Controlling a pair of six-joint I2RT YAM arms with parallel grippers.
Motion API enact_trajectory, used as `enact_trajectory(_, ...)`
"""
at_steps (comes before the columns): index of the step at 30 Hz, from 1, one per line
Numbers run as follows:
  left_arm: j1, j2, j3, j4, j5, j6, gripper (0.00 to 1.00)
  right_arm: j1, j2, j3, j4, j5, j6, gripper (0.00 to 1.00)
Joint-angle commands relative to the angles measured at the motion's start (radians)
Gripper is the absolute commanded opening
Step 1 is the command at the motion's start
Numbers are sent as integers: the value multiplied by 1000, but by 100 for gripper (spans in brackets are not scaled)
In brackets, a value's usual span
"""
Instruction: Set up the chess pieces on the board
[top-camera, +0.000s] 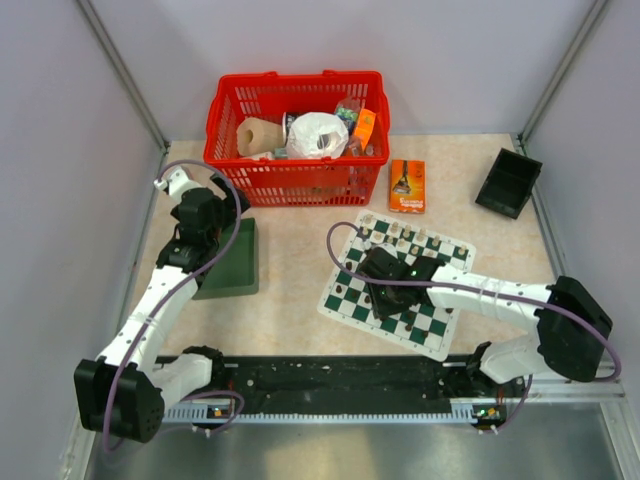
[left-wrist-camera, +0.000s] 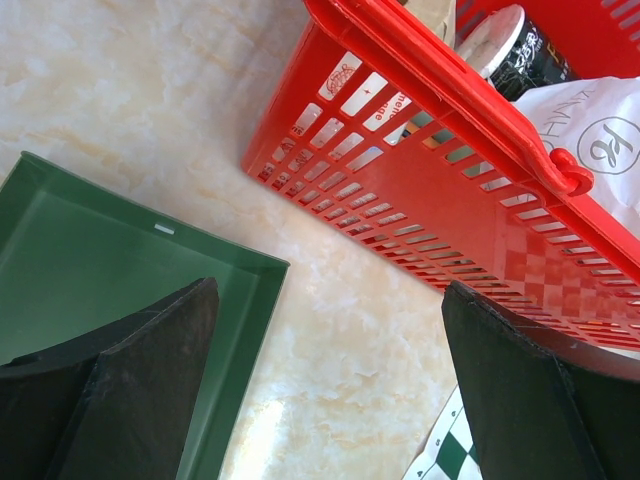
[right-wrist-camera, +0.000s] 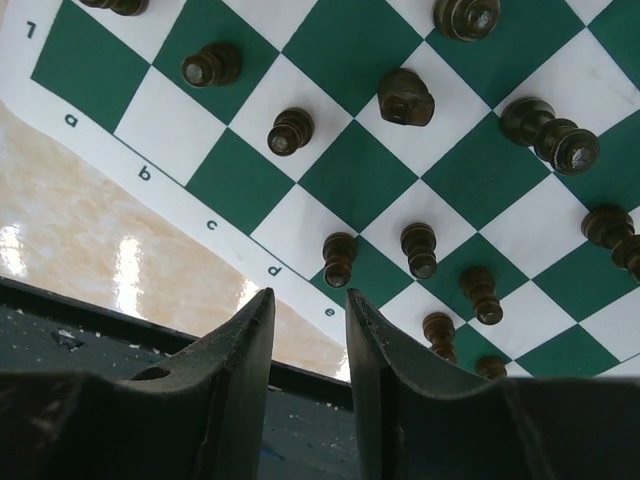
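Jaws on your right gripper (right-wrist-camera: 308, 305) stand narrowly apart, empty, over the lettered edge of the thin green-and-white checked board (right-wrist-camera: 350, 165); your left gripper (left-wrist-camera: 330, 290) gapes empty, well off the board. Centre on one small dark brown chess piece (right-wrist-camera: 338, 258) standing on the board before pinching, sparing its neighbours.

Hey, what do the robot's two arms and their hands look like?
Left arm and right arm: white tubular links, bulky black joints, each trailed by a thin purplish cable. Left hand and right hand have two flat, matte black tapered fingers.
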Motion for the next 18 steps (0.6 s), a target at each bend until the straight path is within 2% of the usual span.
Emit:
enact_trajectory(1, 6, 10, 2, 55, 5, 0, 99, 6, 24, 3, -1, 29, 11, 34)
enact_trajectory(14, 6, 12, 5, 54, 5, 2, 99, 5, 79, -14, 23, 35, 7, 31)
enact_trajectory(18, 6, 15, 0, 57, 10, 0, 99, 5, 90, -14, 31, 30, -1, 27)
